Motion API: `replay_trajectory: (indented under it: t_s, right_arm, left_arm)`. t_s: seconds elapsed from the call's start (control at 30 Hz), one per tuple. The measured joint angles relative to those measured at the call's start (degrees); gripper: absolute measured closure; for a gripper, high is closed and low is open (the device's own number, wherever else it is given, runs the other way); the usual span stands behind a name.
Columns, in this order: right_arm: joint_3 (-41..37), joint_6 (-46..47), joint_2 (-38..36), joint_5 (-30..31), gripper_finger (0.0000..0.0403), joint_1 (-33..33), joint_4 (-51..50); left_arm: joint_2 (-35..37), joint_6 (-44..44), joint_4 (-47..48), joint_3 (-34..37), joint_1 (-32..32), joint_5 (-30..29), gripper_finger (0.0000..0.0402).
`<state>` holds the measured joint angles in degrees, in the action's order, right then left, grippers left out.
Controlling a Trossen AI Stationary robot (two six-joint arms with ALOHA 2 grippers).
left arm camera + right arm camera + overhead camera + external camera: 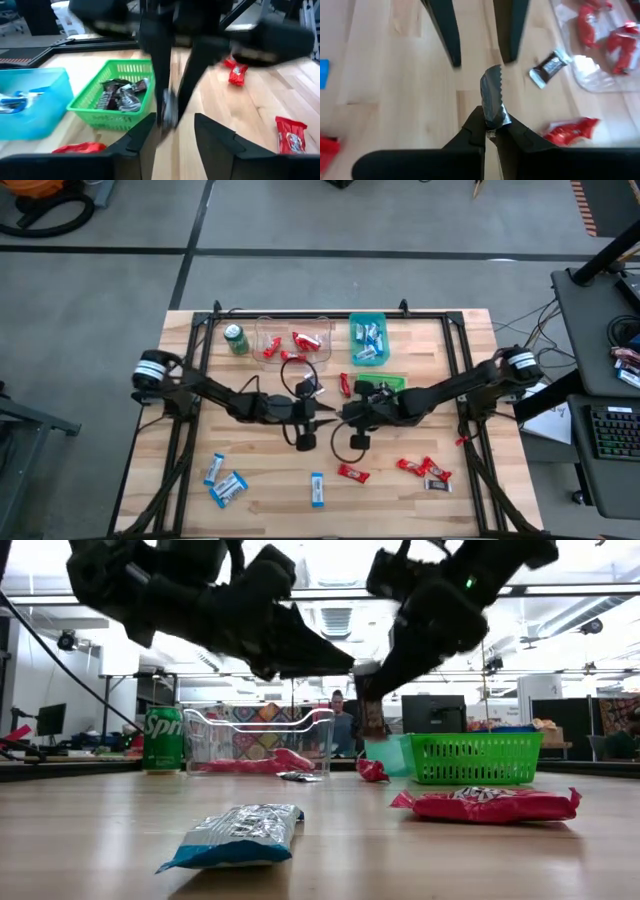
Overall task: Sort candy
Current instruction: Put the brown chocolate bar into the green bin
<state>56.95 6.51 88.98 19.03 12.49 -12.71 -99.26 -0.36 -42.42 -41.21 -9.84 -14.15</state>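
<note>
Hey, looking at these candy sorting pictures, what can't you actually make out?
- Printing on the dark candy pinched in the right gripper: blurred in the right wrist view, too small in the high view.
- Bottom of the green basket: its mesh wall hides the inside in the low view.
- Can label: its end letters turn out of sight in the low view.

Grey floor (300, 220) surrounds the wooden desk (270, 480); at three o'clock stands a dark side table (590, 310) with a keyboard (612, 430) (green-lit). Monitors (432, 713) and ceiling lights (590, 626) fill the room behind.
</note>
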Motion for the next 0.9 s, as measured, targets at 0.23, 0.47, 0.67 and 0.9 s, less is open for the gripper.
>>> replay_trajectory:
  t_s: [0.23, 0.47, 0.67, 0.9]
  right_arm:
    - [0.0, 0.5, -8.5, 0.4, 0.0390, -1.0, -11.1]
    - [0.0, 1.8, -13.6, 0.5, 0.0390, -5.4, -22.3]
    - [0.0, 1.1, -11.9, -0.5, 0.0390, -10.6, -29.5]
    - [0.0, -1.5, -7.5, -1.5, 0.0390, -14.9, -30.7]
  left_arm:
    - [9.5, -0.4, 14.2, 0.0, 0.0, -0.3, 0.0270]
    - [15.2, -3.7, 20.6, 0.1, 0.0, -0.4, 0.0270]
    - [16.2, -3.8, 20.8, 0.1, 0.0, -0.4, 0.0270]
    - [16.1, -5.3, 22.5, 0.1, 0.0, -0.4, 0.0270]
